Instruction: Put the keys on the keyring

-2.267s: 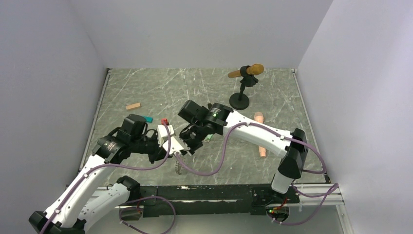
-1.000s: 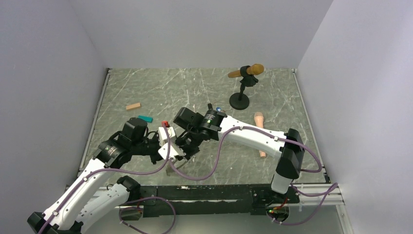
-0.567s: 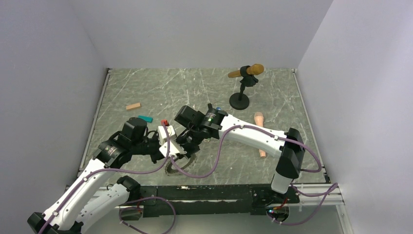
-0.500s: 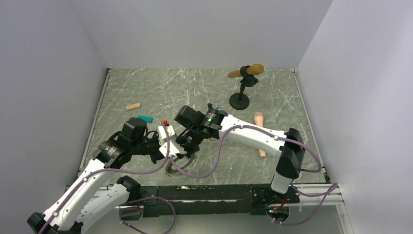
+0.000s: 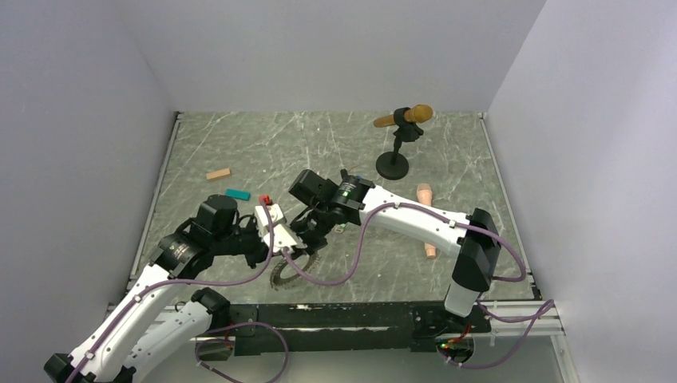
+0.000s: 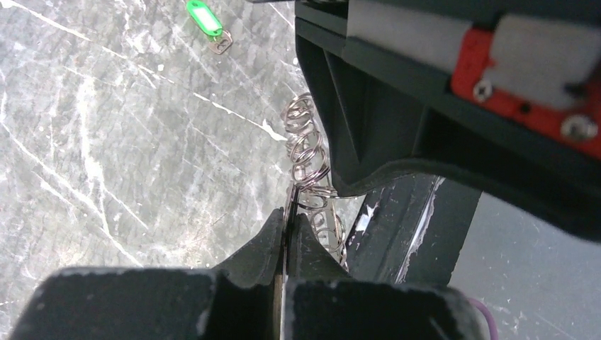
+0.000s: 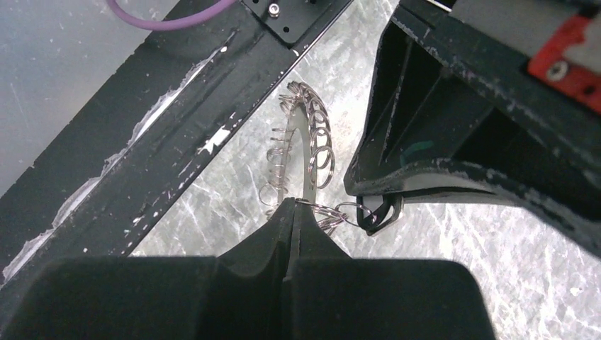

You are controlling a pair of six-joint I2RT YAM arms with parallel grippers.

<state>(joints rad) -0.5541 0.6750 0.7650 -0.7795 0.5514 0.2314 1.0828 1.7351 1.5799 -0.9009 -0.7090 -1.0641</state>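
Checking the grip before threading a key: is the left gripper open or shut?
Shut on the keyring; in the left wrist view the left gripper's jaws meet, pinching its looped rim.

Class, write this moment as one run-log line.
left gripper: shut on keyring | right gripper: shut on keyring | green-tagged key: off keyring, ungripped

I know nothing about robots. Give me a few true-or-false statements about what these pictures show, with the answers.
1. The left gripper and the right gripper are both shut on the keyring. True.
2. The green-tagged key hangs on the keyring. False: it lies on the table, apart from it.
3. A microphone sits in a stand. True.
4. The teal block is stacked on the wooden block. False: they lie apart.
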